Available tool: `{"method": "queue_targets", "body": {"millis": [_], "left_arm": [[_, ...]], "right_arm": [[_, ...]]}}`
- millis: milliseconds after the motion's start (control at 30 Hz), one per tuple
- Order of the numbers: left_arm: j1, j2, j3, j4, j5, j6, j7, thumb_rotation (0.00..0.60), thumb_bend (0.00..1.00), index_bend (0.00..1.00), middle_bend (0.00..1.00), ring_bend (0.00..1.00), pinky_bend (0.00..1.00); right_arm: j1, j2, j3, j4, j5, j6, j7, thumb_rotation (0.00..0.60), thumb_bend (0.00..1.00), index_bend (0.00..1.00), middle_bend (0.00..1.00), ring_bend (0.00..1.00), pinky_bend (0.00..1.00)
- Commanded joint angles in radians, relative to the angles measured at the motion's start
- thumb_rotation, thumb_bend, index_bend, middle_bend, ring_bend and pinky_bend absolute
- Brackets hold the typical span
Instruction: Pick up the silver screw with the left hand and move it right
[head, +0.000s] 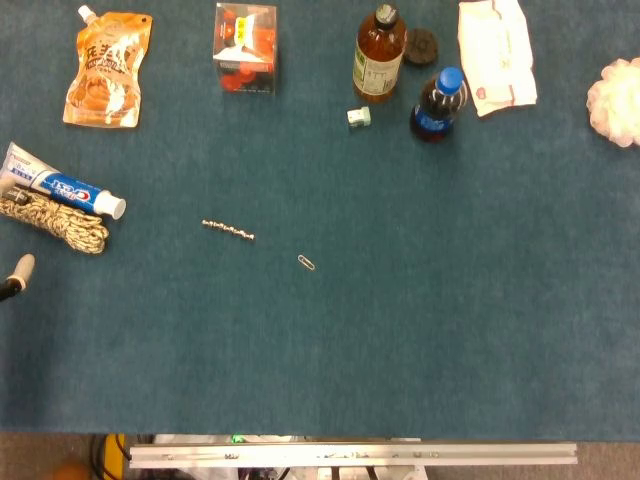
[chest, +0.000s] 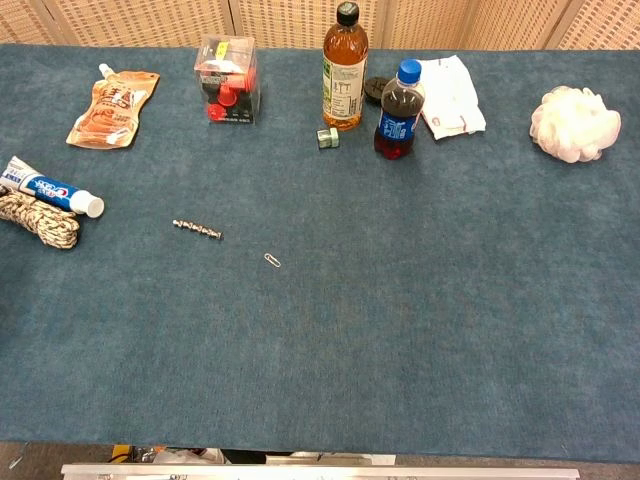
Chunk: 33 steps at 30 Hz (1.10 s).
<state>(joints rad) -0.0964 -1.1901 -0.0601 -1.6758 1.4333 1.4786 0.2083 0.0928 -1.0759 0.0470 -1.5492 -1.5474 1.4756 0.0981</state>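
The silver screw (head: 228, 230) (chest: 197, 229) is a long, thin, knobbly metal piece lying flat on the blue table cloth, left of centre. Only one pale fingertip of my left hand (head: 15, 275) pokes in at the left edge of the head view, well to the left of the screw and slightly nearer the table front. It touches nothing that I can see. The rest of that hand is out of frame, and the chest view does not show it. My right hand appears in neither view.
A small paperclip (head: 306, 262) lies just right of the screw. A toothpaste tube (head: 60, 185) and a rope coil (head: 60, 225) sit at the left edge. An orange pouch (head: 105, 70), a clear box (head: 245, 48), two bottles (head: 380, 55) (head: 437, 105), a white packet (head: 495, 50) and a white puff (head: 618, 100) line the back.
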Motion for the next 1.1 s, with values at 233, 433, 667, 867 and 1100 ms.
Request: {"method": "queue_targets", "body": {"millis": [233,433,667,867,1100], "left_arm": [[-0.005,0.001,-0.003,0.008,0.020,0.009,-0.007,0.600,0.22,0.20,0.25,0.25,0.27],[-0.038,0.001,-0.016,0.026,0.043,-0.015,-0.019,0.600,0.22,0.21,0.26,0.25,0.27],[-0.153,0.032,-0.020,0.004,0.098,-0.163,-0.038,0.600,0.22,0.23,0.31,0.26,0.27],[-0.263,0.017,-0.035,-0.001,0.097,-0.308,-0.015,0.600,0.22,0.25,0.43,0.36,0.33],[-0.365,-0.045,-0.046,0.007,0.039,-0.453,0.059,0.600,0.22,0.34,0.67,0.61,0.65]], "right_arm": [[0.004,0.005,0.009,-0.004,-0.003,0.010,-0.003,0.600,0.29,0.41,0.39,0.36,0.45],[0.007,0.003,0.031,-0.013,0.006,0.030,-0.015,0.600,0.29,0.41,0.39,0.36,0.45],[0.019,0.004,0.043,-0.036,0.012,0.025,-0.046,0.600,0.29,0.41,0.39,0.36,0.45],[0.025,0.004,0.043,-0.043,0.008,0.020,-0.056,0.600,0.30,0.41,0.39,0.36,0.45],[0.011,0.012,0.039,-0.044,0.015,0.032,-0.051,0.600,0.30,0.41,0.39,0.37,0.45]]}}
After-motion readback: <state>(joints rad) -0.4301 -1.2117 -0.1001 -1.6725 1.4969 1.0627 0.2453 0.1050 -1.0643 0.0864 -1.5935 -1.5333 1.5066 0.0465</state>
